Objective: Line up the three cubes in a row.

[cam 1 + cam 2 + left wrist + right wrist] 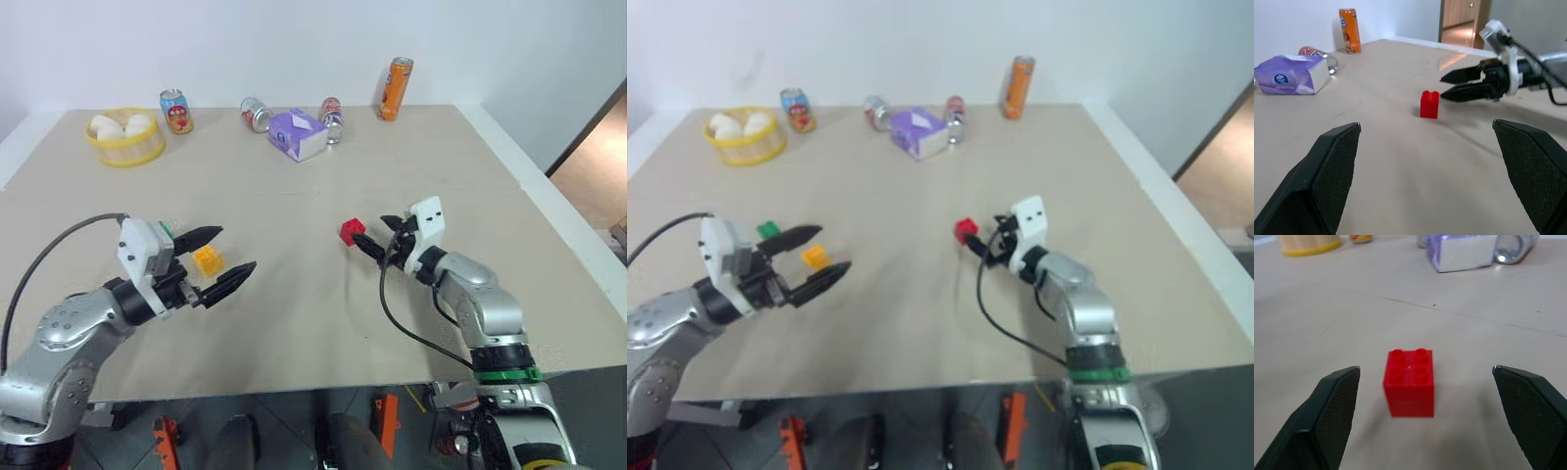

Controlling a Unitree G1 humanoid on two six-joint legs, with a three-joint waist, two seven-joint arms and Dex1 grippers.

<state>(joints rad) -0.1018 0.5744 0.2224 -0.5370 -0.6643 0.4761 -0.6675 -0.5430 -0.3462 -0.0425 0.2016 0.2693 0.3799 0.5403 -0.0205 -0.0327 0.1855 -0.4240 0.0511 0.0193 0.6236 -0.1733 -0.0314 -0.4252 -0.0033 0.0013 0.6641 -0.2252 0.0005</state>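
Note:
The red cube (352,231) sits studs up at mid-table. My right gripper (373,235) is open just to its right, level and pointing at it; in the right wrist view the red cube (1409,382) lies a little ahead of the two fingers (1332,416), untouched. My left gripper (235,249) is open and hovers at the left, empty. The yellow-orange cube (207,260) lies on the table beneath its fingers. The green cube (769,229) peeks out behind that hand. The left wrist view looks across at the red cube (1429,104) and the right gripper (1449,85).
Along the far edge stand a yellow basket (125,149) with white buns, a red-and-blue can (176,111), two cans lying down (256,114) (332,117), a purple-and-white box (297,134) and an upright orange can (396,88). The table's front edge (294,387) runs close below both arms.

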